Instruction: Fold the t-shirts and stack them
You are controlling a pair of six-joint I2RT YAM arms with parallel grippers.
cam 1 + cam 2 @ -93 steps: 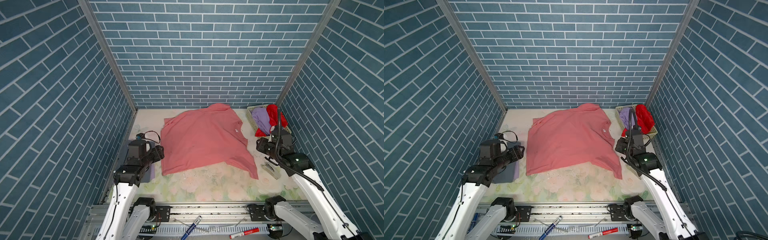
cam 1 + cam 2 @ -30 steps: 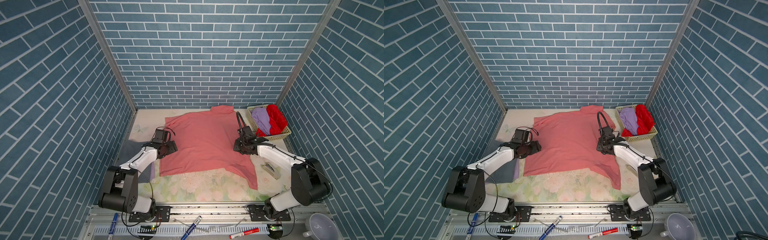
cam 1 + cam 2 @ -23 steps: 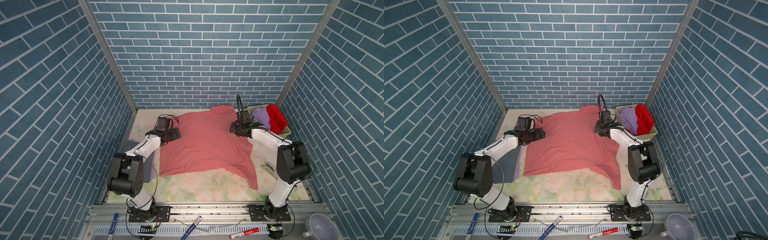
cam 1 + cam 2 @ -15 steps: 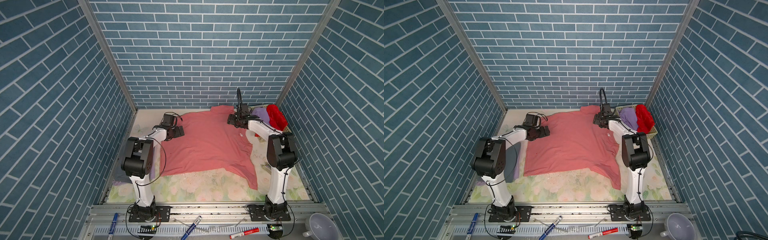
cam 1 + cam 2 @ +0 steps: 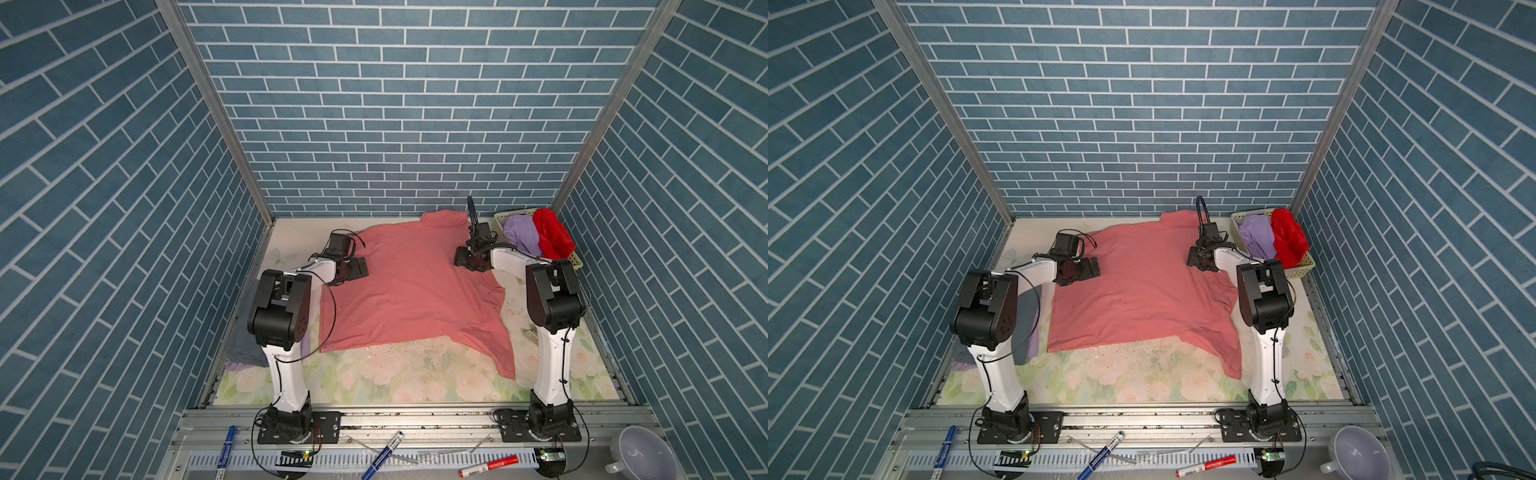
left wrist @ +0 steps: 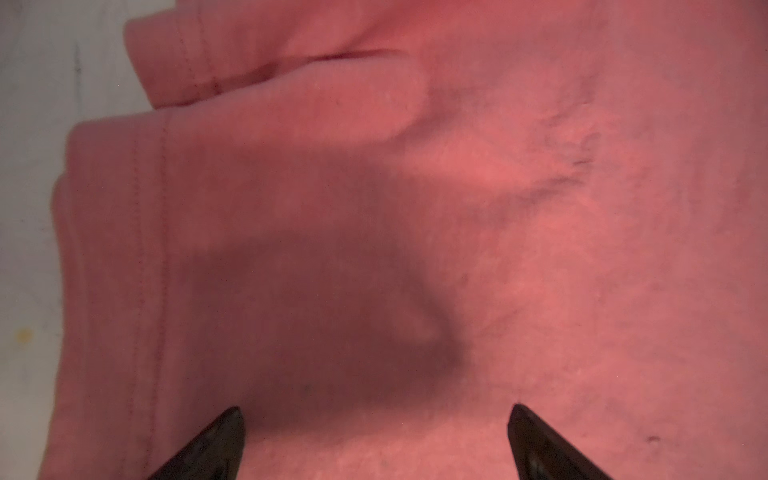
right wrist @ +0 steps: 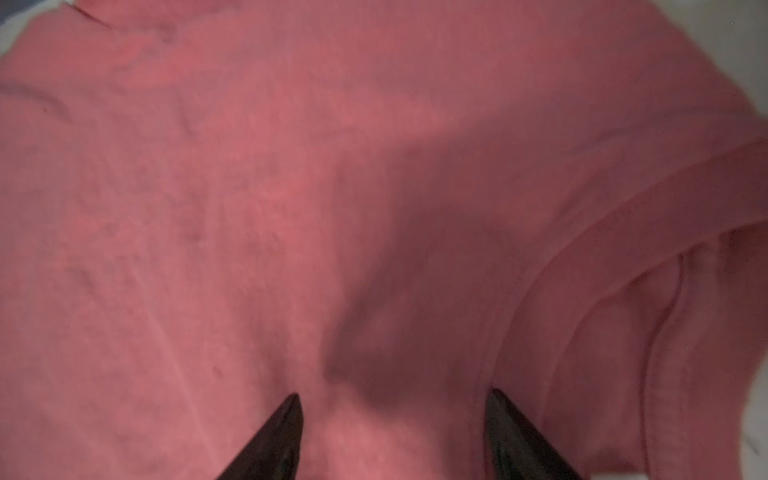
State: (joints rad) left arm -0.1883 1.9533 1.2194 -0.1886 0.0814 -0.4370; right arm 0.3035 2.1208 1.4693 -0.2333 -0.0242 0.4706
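A salmon pink t-shirt [image 5: 415,299] [image 5: 1142,291] lies spread on the floral table. My left gripper [image 5: 360,267] [image 5: 1093,266] hovers low over its left side near the sleeve hem, open and empty, as the left wrist view [image 6: 376,409] shows. My right gripper [image 5: 462,260] [image 5: 1196,258] sits low over the shirt's right shoulder, open, with only pink cloth [image 7: 291,208] under it and a seam beside one fingertip [image 7: 498,403]. A lavender t-shirt [image 5: 519,232] and a red t-shirt [image 5: 550,232] lie in the basket. A folded grey t-shirt [image 5: 243,336] lies at the left, behind my left arm.
The cream basket [image 5: 577,259] stands in the back right corner. Brick walls close in the left, back and right. Pens [image 5: 382,455] and a grey cup [image 5: 642,451] lie on the front rail. A small striped object [image 5: 532,334] lies by my right arm.
Both arms have stretched further back over the pink t-shirt, and both grippers have opened. The shirt's near sleeve now lies closer to the front rail.
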